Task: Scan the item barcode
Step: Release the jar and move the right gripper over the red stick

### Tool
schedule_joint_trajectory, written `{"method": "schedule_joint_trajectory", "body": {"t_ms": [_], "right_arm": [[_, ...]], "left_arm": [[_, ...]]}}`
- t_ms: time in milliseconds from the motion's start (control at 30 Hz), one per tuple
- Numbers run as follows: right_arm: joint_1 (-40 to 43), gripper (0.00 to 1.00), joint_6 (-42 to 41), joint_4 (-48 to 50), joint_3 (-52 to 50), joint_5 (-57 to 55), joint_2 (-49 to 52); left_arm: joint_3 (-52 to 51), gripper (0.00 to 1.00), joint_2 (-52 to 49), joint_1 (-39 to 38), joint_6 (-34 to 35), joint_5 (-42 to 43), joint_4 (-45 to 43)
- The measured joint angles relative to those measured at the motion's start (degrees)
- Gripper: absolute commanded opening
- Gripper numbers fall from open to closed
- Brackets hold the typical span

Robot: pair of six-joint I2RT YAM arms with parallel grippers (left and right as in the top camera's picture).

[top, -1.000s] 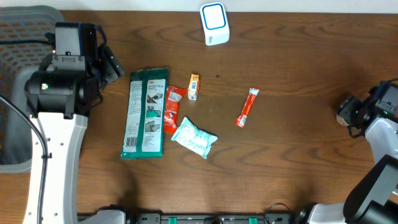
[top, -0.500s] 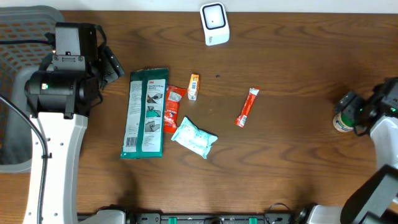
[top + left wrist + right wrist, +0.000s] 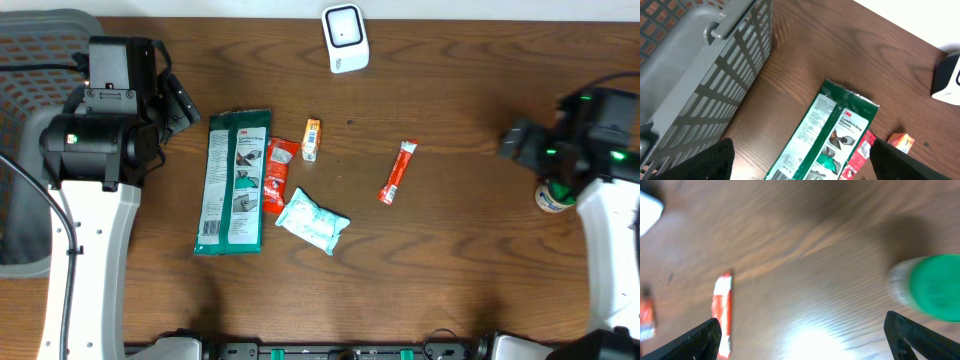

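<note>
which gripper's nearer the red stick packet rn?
Right. The right gripper hovers to the image-right of the red stick packet; left gripper is past the green glove pack, by the basket.

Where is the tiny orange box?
In the overhead view, the tiny orange box lies left of centre, just right of the red packet and below the white scanner.

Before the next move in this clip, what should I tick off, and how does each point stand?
1. Left gripper open, nothing held: ok.
2. Right gripper open, nothing held: ok.
3. Barcode scanner uncovered at the table's far edge: ok.
4. Red stick sachet lying apart from the other items: ok.
5. Green-capped bottle free of the right fingers: ok.
6. A barcode facing up on any item: cannot tell.
</note>
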State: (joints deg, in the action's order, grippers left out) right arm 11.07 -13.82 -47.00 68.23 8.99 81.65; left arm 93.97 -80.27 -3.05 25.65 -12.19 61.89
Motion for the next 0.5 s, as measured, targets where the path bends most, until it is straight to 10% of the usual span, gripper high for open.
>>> {"method": "schedule_joint_trajectory", "body": {"t_ms": [167, 500], "right_arm": [[-9.49, 0.99, 0.0, 1.84, -0.11, 1.29, 3.54], [-26.51, 0.64, -4.98, 14.64, -0.15, 0.22, 15.91]], "left_arm": [[0.0, 0.87, 0.0, 0.0, 0.0, -0.02, 0.0], [0.0, 0.87, 0.0, 0.0, 0.0, -0.02, 0.02]]}}
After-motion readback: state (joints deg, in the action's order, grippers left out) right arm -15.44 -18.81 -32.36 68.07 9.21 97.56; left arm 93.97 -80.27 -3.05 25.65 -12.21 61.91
